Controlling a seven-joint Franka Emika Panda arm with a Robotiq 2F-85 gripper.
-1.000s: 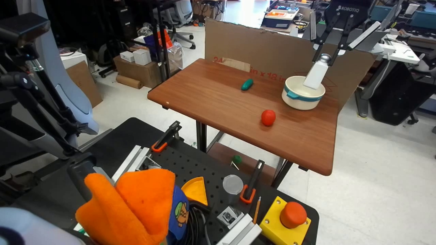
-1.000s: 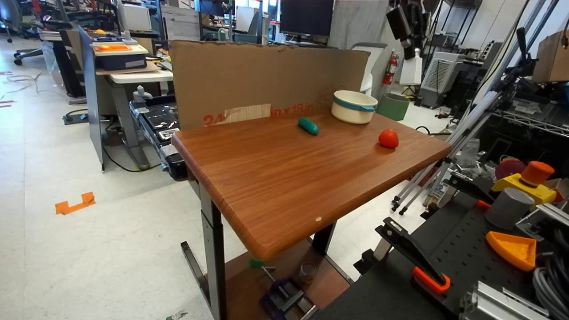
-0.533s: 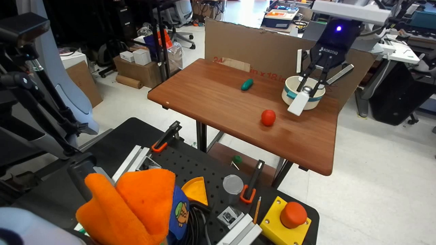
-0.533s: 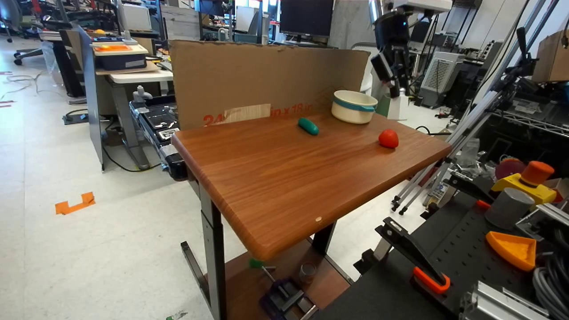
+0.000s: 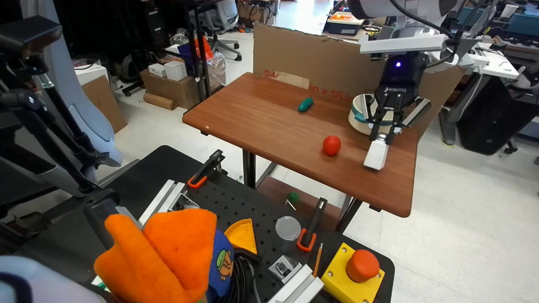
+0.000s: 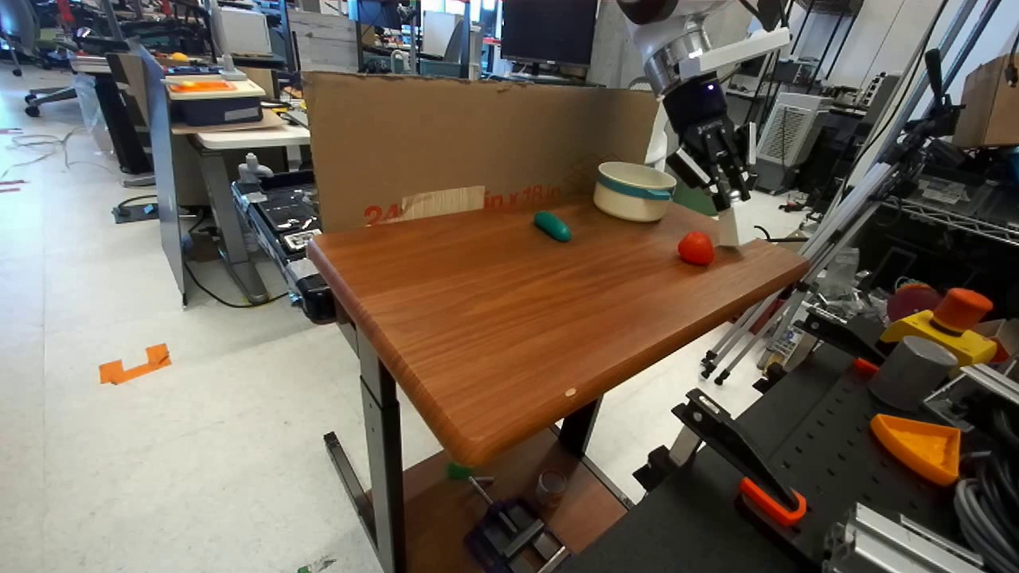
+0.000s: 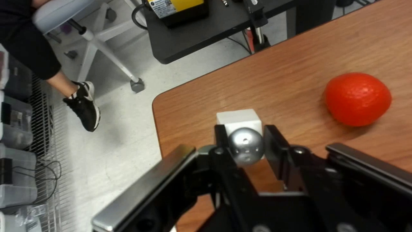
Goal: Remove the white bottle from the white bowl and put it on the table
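The white bottle [image 5: 376,155] with a silver cap is out of the bowl, over the table's corner area, slightly tilted. My gripper [image 5: 381,137] is shut on its cap end. In the wrist view the bottle [image 7: 239,117] stands between the two fingertips. In an exterior view the bottle's lower end [image 6: 728,229] is at or just above the table top [image 6: 478,318]; I cannot tell if it touches. The white bowl [image 6: 633,205] with a teal band stands at the back of the table, partly hidden behind the gripper in an exterior view [image 5: 358,124].
A red object [image 5: 332,145] lies on the table beside the bottle. A green object [image 5: 305,104] lies farther off. A cardboard sheet [image 6: 478,135] stands along the back edge. The table's corner edge [image 7: 155,106] is close to the bottle. A black cart [image 5: 236,189] stands in front.
My gripper has carried the bottle from above the bowl, past its rim, and down to the table on the cart's side. The bowl, red and green objects have not moved.
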